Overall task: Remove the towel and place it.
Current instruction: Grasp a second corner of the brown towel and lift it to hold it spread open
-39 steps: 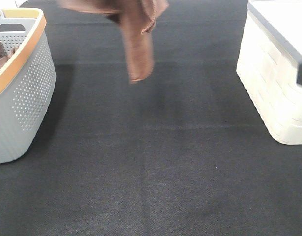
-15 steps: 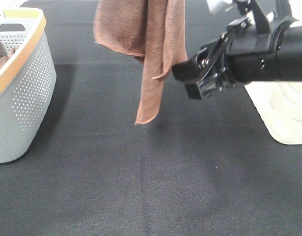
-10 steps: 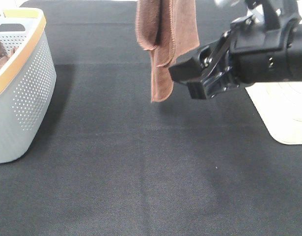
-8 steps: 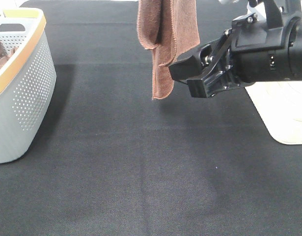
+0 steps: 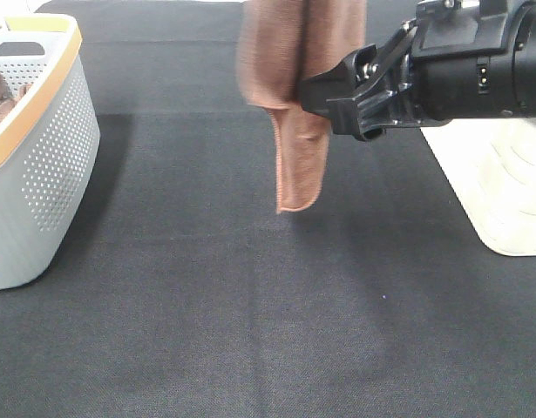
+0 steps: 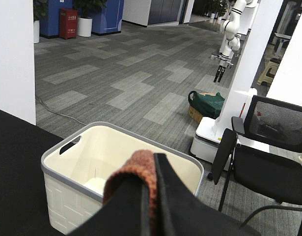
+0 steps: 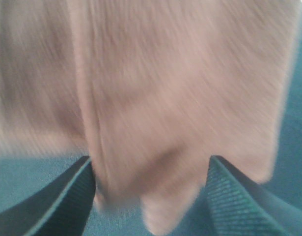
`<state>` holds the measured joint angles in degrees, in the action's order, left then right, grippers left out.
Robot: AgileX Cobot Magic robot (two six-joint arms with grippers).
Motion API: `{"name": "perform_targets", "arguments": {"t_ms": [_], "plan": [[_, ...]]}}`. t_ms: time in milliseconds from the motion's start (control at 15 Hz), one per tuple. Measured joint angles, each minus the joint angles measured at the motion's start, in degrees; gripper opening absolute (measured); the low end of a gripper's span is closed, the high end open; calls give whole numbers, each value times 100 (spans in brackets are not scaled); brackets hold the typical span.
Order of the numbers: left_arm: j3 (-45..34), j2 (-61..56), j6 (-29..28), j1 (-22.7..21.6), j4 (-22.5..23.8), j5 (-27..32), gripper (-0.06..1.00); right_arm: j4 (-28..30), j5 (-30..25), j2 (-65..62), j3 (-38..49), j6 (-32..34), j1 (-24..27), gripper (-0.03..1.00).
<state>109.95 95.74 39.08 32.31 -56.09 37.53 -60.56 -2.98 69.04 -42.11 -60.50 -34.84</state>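
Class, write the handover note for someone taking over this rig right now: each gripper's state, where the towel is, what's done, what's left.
Left gripper: shut on the towel, pinching a fold at its top.
Right gripper: open, jaws beside the hanging towel, no grip.
Towel: hangs in the air over the black mat, its lower end clear of it, between the grey basket and the white bin.
Done: towel is lifted and touches nothing below.
Left: probably a second hold with the right gripper, then set the towel down.
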Motion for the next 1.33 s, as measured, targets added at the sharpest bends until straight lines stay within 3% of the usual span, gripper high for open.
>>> {"name": "perform_targets", "arguments": {"t_ms": [267, 667, 867, 1067, 1133, 1333], "plan": [[0, 11, 23, 17, 92, -11, 0, 0, 40, 0, 0, 0, 0, 62], [0, 11, 23, 17, 40, -6, 0, 0, 544, 246, 0, 6, 0, 61], [0, 11, 23, 17, 40, -6, 0, 0, 556, 378, 0, 6, 0, 46], [0, 11, 23, 17, 40, 0, 0, 0, 613, 378, 0, 6, 0, 21], [0, 11, 23, 17, 40, 0, 0, -29, 613, 378, 0, 17, 0, 6], [0, 11, -74, 17, 138, 6, 0, -115, 481, 378, 0, 160, 0, 0]]}}
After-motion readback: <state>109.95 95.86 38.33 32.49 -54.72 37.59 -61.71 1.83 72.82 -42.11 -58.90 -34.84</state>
